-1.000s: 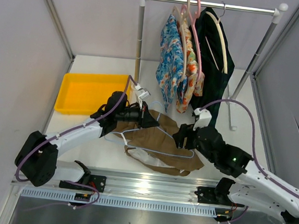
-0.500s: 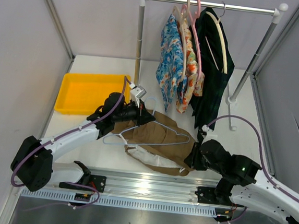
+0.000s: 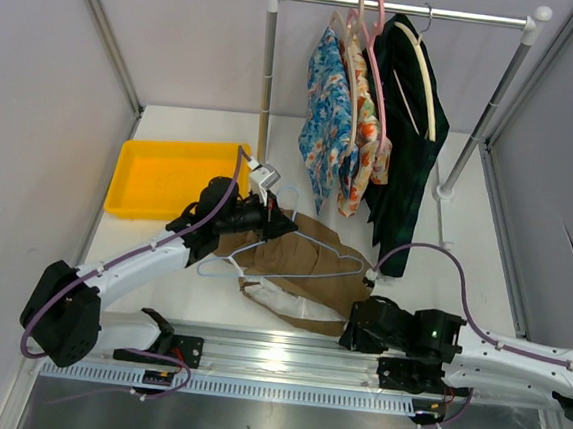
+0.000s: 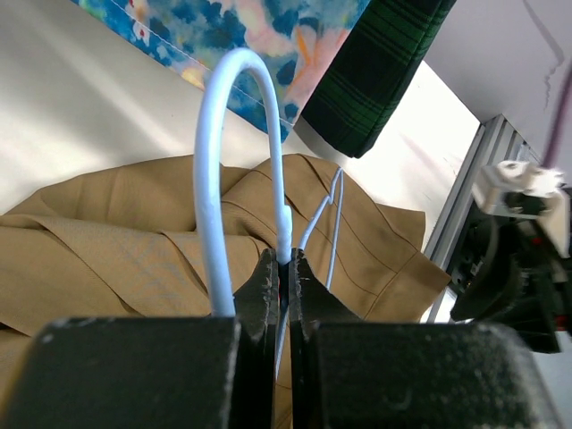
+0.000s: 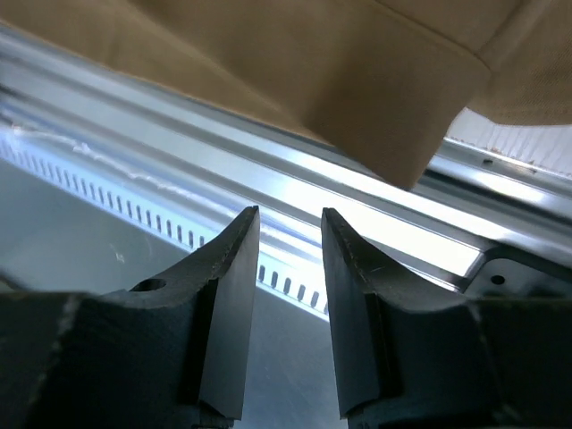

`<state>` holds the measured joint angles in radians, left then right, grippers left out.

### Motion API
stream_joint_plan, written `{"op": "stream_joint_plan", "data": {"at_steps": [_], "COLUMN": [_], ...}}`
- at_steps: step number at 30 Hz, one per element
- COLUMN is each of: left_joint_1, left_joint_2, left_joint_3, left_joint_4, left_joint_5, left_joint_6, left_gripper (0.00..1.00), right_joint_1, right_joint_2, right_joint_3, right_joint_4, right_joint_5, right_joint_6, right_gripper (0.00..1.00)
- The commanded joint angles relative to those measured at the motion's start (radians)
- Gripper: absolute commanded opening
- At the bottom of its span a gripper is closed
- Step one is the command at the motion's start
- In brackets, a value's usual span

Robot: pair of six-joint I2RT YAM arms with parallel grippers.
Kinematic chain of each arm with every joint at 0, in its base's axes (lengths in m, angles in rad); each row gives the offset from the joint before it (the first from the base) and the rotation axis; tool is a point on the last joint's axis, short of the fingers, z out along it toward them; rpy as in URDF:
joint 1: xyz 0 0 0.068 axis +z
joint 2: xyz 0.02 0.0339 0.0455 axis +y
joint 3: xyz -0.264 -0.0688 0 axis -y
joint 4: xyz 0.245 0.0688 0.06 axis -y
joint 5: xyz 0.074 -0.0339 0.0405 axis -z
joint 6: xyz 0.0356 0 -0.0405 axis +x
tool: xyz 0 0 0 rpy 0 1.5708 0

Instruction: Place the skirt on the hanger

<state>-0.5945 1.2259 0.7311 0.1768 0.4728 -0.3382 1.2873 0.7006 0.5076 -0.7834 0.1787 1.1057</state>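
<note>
The tan skirt (image 3: 298, 259) lies crumpled on the table, with its whitish lining (image 3: 284, 301) showing at the near edge. The pale blue wire hanger (image 3: 301, 273) lies across the skirt. My left gripper (image 3: 284, 224) is shut on the hanger's neck just below the hook (image 4: 234, 134); the left wrist view shows the skirt (image 4: 134, 241) beneath it. My right gripper (image 3: 348, 335) is open and empty, low at the table's near edge by the skirt's front right corner (image 5: 375, 98). In the right wrist view the gripper (image 5: 290, 228) has its jaws apart and nothing between them.
A yellow tray (image 3: 134, 176) sits at the back left. A clothes rack (image 3: 267, 82) stands behind the skirt, carrying floral garments (image 3: 325, 118), a dark green plaid garment (image 3: 406, 115), a pink hanger (image 3: 377, 42) and a cream hanger (image 3: 426, 71). A metal rail (image 3: 274, 352) runs along the near edge.
My right arm has pulled back from the skirt's right side and dropped low to the near edge. My left gripper shifted the hanger slightly left, then held still.
</note>
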Motion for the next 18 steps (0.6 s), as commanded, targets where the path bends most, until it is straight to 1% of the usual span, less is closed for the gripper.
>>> {"op": "stream_joint_plan", "data": {"at_steps": [1,8,14,18], "left_joint_1": [-0.001,-0.001,0.001,0.001], "left_joint_2": [-0.043,-0.054,-0.055,-0.057], "left_joint_3": [-0.004,-0.007,-0.007,-0.006], "left_joint_4": [0.035,0.032,0.027,0.024], "left_joint_5": [-0.011,-0.01,-0.008,-0.003], "left_joint_6": [0.038,0.038,0.038,0.038], "left_gripper": [0.0,0.0,0.0,0.0], "right_joint_1": [0.026,0.026,0.027,0.027], "right_joint_2": [-0.001,0.059,0.094,0.111], "right_joint_3": [-0.038,-0.027,-0.035,-0.034], "right_joint_4": [0.075,0.072,0.062,0.045], "right_joint_5": [0.085,0.29,0.38,0.403], "right_joint_6": [0.143,0.232,0.287,0.302], "right_gripper": [0.39,0.37,0.36,0.32]}}
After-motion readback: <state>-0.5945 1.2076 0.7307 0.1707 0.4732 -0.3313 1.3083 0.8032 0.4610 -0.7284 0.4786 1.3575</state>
